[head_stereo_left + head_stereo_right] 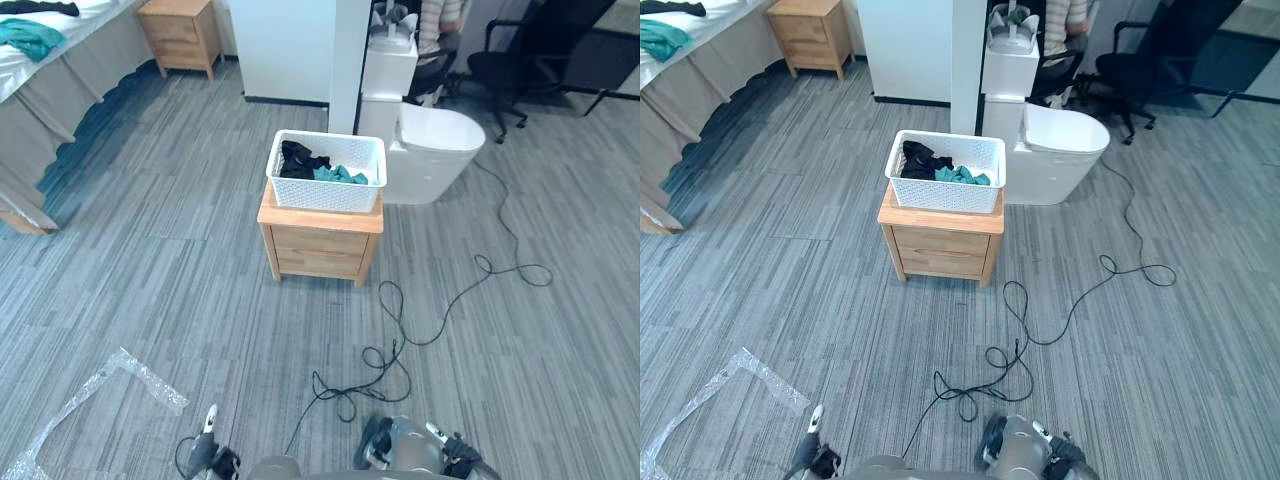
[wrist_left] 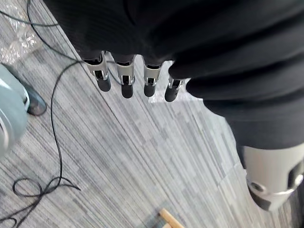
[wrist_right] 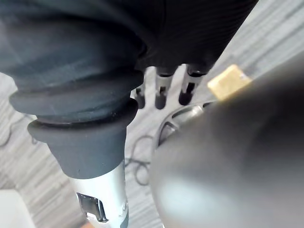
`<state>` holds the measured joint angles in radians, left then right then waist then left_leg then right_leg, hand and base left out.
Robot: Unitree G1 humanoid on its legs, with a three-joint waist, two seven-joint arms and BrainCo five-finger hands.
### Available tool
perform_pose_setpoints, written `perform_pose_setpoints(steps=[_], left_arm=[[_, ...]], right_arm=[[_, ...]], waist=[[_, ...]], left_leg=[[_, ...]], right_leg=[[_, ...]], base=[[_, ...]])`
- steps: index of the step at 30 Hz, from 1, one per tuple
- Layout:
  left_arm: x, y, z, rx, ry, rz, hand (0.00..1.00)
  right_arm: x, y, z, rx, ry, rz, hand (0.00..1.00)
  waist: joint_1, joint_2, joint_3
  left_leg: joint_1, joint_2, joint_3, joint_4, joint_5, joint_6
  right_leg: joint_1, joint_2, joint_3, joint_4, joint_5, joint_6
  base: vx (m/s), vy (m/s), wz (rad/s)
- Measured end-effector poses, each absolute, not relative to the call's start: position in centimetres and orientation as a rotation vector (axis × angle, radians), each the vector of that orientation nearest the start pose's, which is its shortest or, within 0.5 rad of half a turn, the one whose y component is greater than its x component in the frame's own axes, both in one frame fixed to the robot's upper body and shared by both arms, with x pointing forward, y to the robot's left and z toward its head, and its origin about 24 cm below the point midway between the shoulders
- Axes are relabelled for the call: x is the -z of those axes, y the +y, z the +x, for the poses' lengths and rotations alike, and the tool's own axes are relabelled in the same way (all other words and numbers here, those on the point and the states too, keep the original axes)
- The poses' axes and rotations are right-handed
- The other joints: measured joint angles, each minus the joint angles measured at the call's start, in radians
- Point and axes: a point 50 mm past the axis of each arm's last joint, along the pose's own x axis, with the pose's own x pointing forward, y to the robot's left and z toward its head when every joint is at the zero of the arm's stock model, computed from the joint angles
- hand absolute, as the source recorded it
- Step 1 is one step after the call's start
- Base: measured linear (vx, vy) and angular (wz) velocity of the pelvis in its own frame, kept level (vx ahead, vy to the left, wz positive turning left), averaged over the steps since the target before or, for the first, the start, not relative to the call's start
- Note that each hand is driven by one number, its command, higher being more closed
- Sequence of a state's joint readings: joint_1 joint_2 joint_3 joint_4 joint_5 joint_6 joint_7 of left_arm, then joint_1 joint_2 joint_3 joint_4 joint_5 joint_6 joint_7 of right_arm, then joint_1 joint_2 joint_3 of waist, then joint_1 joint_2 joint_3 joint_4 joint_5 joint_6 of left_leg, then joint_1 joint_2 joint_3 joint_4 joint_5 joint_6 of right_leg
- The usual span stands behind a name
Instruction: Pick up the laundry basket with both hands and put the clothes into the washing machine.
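A white perforated laundry basket (image 1: pixel 322 195) stands on a small wooden nightstand (image 1: pixel 320 243) in the middle of the floor, some way ahead of me. Black clothes (image 1: pixel 298 160) and teal clothes (image 1: pixel 342 176) lie inside it. Just right of the basket is a white rounded fixture (image 1: pixel 432 150) with a white box behind it. My left hand (image 2: pixel 126 80) hangs low over the grey floor, fingers straight and holding nothing. My right hand (image 3: pixel 161 94) also hangs down with relaxed fingers, far from the basket.
A bed (image 1: pixel 40 60) with draped sides runs along the far left, with a second nightstand (image 1: pixel 180 35) beside it. A white partition (image 1: pixel 290 45) stands behind the basket. A black office chair (image 1: pixel 535 55) and a seated person (image 1: pixel 440 25) are at the back right. Clear plastic wrap (image 1: pixel 100 395) lies on the near-left floor.
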<state>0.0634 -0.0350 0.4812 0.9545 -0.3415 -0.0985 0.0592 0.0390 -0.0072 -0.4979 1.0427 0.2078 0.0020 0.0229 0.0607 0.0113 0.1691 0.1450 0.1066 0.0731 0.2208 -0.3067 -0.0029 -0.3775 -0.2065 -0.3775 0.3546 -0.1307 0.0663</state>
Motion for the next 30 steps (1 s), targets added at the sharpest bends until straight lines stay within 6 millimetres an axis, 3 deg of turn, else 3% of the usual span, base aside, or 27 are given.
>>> perform_pose_setpoints(steps=[1,2,3,4,5,6,7,8,10,12,13,16,17,18,19,20,22,23,25,27,30], left_arm=[[15.0,21.1,10.8,-0.707,0.847,-0.505,0.00],[15.0,21.4,10.4,-0.718,0.849,-0.499,0.00],[15.1,21.4,10.3,-0.724,0.849,-0.499,0.00],[15.2,21.0,10.2,-0.731,0.852,-0.520,0.00],[15.4,20.1,10.0,-0.750,0.857,-0.563,0.00],[15.5,19.9,9.7,-0.759,0.865,-0.579,0.00],[15.7,20.1,9.1,-0.786,0.880,-0.589,0.00],[15.8,20.3,8.4,-0.805,0.892,-0.590,0.00],[16.0,20.5,7.6,-0.810,0.912,-0.576,0.00],[15.9,20.4,7.8,-0.761,0.918,-0.548,0.00],[15.9,20.3,8.0,-0.747,0.915,-0.543,0.00],[15.1,20.5,9.6,-0.691,0.856,-0.514,0.00],[14.6,20.7,10.6,-0.677,0.811,-0.514,0.00],[14.3,20.8,11.1,-0.668,0.784,-0.509,0.00],[13.5,21.1,11.9,-0.666,0.727,-0.513,0.00],[13.0,21.9,12.2,-0.681,0.684,-0.504,0.00],[11.3,23.5,14.0,-0.675,0.569,-0.469,0.00],[10.9,23.8,14.4,-0.677,0.544,-0.467,0.00],[10.7,23.8,14.1,-0.687,0.529,-0.477,0.00],[10.4,24.2,13.3,-0.704,0.515,-0.468,0.00],[9.1,25.9,12.9,-0.752,0.454,-0.435,0.00]], right_arm=[[15.9,-21.0,9.7,0.565,1.002,0.455,0.00],[16.0,-20.6,9.6,0.560,1.007,0.467,0.00],[16.1,-20.2,9.4,0.564,1.012,0.483,0.00],[16.1,-20.6,9.4,0.575,1.005,0.483,0.00],[16.0,-21.2,9.3,0.590,0.999,0.475,0.00],[15.9,-21.6,9.3,0.600,0.994,0.472,0.00],[15.9,-21.9,9.2,0.606,0.994,0.467,0.00],[16.0,-22.0,9.0,0.613,1.007,0.463,0.00],[16.3,-21.6,8.4,0.609,1.045,0.472,0.00],[16.7,-21.0,7.8,0.608,1.077,0.486,0.00],[16.7,-21.0,7.8,0.608,1.077,0.487,0.00],[16.5,-21.2,8.4,0.614,1.050,0.494,0.00],[16.2,-21.4,8.8,0.623,1.023,0.495,0.00],[16.2,-21.6,8.8,0.632,1.014,0.498,0.00],[16.1,-21.9,8.7,0.653,1.008,0.494,0.00],[16.0,-21.8,9.1,0.650,1.001,0.493,0.00],[15.7,-20.5,10.6,0.600,0.963,0.497,0.00],[15.3,-20.4,11.6,0.586,0.926,0.488,0.00],[14.4,-20.7,12.9,0.559,0.859,0.464,0.00],[12.2,-20.6,16.0,0.486,0.715,0.419,0.00],[9.6,-20.6,18.4,0.451,0.565,0.399,0.00]], waist=[[-0.012,-0.001,0.000],[-0.029,-0.020,-0.012],[-0.031,-0.026,-0.016],[-0.041,-0.004,-0.031],[-0.041,0.033,-0.042],[-0.039,0.053,-0.038],[-0.034,0.062,-0.030],[-0.016,0.075,-0.022],[-0.010,0.046,-0.002],[-0.009,0.011,0.005],[-0.008,0.011,0.006],[0.010,0.007,0.008],[0.008,0.009,0.008],[0.009,0.009,0.008],[0.012,0.011,0.008],[0.014,0.002,0.007],[0.011,-0.054,0.007],[0.023,-0.060,0.009],[0.036,-0.052,0.008],[0.029,-0.042,0.007],[0.026,-0.038,0.009]], left_leg=[[0.051,0.016,-0.021,-0.030,-0.012,-0.020],[0.096,0.024,-0.049,-0.031,-0.024,-0.032],[0.107,0.027,-0.060,-0.008,-0.025,-0.034],[0.070,0.074,-0.095,0.114,-0.019,-0.036],[-0.032,0.124,-0.119,0.330,0.039,-0.042],[-0.091,0.148,-0.134,0.456,0.100,-0.040],[-0.177,0.183,-0.146,0.625,0.240,-0.035],[-0.263,0.225,-0.126,0.830,0.234,-0.041],[-0.339,0.224,-0.063,0.950,0.178,-0.043],[-0.422,0.190,0.019,0.849,0.133,-0.062],[-0.438,0.182,0.033,0.787,0.125,-0.068],[-0.464,0.114,0.055,0.383,0.131,-0.072],[-0.459,0.074,0.013,0.217,0.153,-0.087],[-0.454,0.054,-0.013,0.149,0.172,-0.090],[-0.433,0.022,-0.072,0.061,0.283,-0.083],[-0.419,-0.002,-0.084,0.059,0.340,-0.059],[-0.429,-0.040,-0.067,0.079,0.305,-0.038],[-0.436,-0.045,-0.050,0.133,0.262,-0.023],[-0.429,-0.043,-0.023,0.190,0.193,-0.010],[-0.399,-0.042,0.024,0.213,0.128,0.002],[-0.323,-0.028,0.074,0.205,0.102,0.025]], right_leg=[[0.000,0.001,0.071,-0.074,0.054,0.015],[0.005,-0.006,0.140,-0.060,0.069,0.023],[0.002,0.003,0.159,-0.017,0.129,0.010],[0.007,0.033,0.147,0.052,0.126,0.000],[0.025,0.071,0.121,0.080,0.098,-0.032],[0.047,0.088,0.106,0.079,0.075,-0.048],[0.086,0.122,0.097,0.070,0.049,-0.074],[0.150,0.165,0.096,0.039,0.033,-0.099],[0.289,0.186,0.101,-0.057,0.028,-0.108],[0.432,0.187,0.098,-0.181,0.028,-0.107],[0.453,0.190,0.098,-0.203,0.028,-0.107],[0.517,0.184,0.098,-0.259,0.013,-0.082],[0.537,0.178,0.090,-0.261,-0.007,-0.059],[0.549,0.176,0.088,-0.261,-0.019,-0.048],[0.566,0.172,0.093,-0.245,-0.050,-0.027],[0.571,0.156,0.106,-0.227,-0.075,-0.007],[0.561,0.112,0.112,-0.201,-0.082,-0.002],[0.561,0.096,0.133,-0.183,-0.081,-0.002],[0.552,0.079,0.167,-0.127,-0.085,0.004],[0.401,0.029,0.211,0.182,-0.089,0.026],[0.284,-0.025,0.180,0.377,-0.098,0.030]], base=[[0.62,-0.355,0.68],[0.65,-0.406,0.69],[0.66,-0.457,0.72],[0.65,-0.472,0.51],[0.62,-0.462,0.44],[0.61,-0.432,0.13],[0.60,-0.372,-0.25],[0.70,-0.388,-0.41],[0.56,-0.270,-0.20],[0.60,-0.238,0.08],[0.45,-0.135,-0.03],[0.38,0.025,-0.13],[0.37,0.127,0.12],[0.37,0.190,0.14],[0.29,0.183,0.01],[0.33,0.202,0.09],[0.36,0.185,0.08],[0.32,0.171,-0.18],[0.25,0.196,-0.53],[0.22,0.213,-0.63],[0.21,0.128,-0.35]])
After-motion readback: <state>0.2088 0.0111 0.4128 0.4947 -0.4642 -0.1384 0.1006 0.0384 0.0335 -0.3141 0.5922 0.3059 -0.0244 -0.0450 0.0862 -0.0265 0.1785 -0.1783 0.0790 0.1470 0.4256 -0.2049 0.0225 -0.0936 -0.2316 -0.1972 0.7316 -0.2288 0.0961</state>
